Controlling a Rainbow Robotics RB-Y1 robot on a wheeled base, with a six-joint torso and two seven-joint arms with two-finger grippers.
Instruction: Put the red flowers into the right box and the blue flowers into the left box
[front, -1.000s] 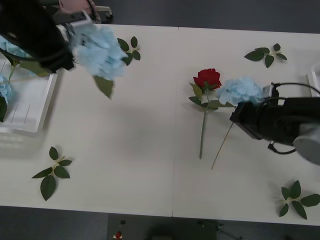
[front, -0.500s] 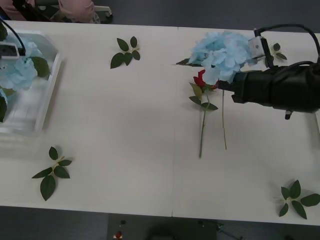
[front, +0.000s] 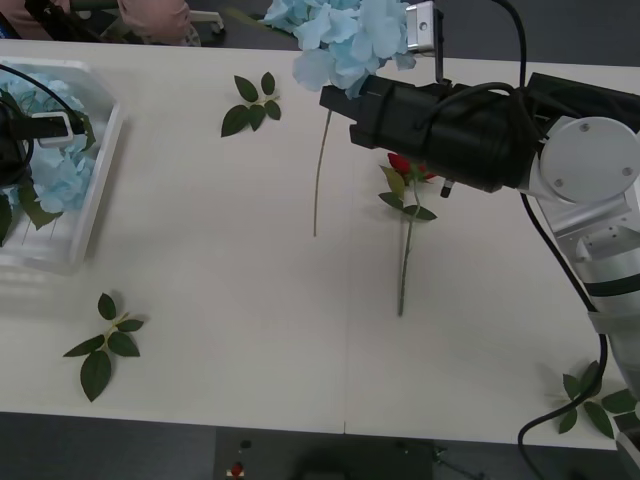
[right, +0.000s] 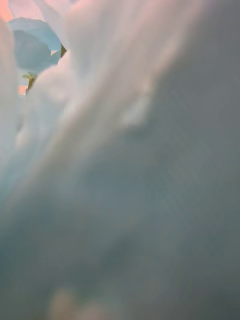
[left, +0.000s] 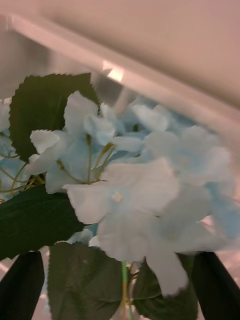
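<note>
1. Front view: the right gripper (front: 340, 95) carries a blue hydrangea (front: 345, 35) above the table's (front: 250, 300) far edge, its stem (front: 320, 170) hanging down. A red rose (front: 405, 170) lies under the arm. The left gripper (front: 45, 130) sits over the left box (front: 95, 185), among more blue flowers (front: 55, 180).
2. Right wrist view: pale petals (right: 100, 100) hide the fingers.
3. Left wrist view: black fingers (left: 20, 285) are spread apart around blue blossoms (left: 125, 195).

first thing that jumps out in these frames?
The right arm stretched across the table's middle, its right gripper carrying a blue hydrangea high at the far edge, thin stem dangling. Just under the arm lies a red rose. At the far left, the left gripper sits over the latticed tray holding more blue hydrangeas.
</note>
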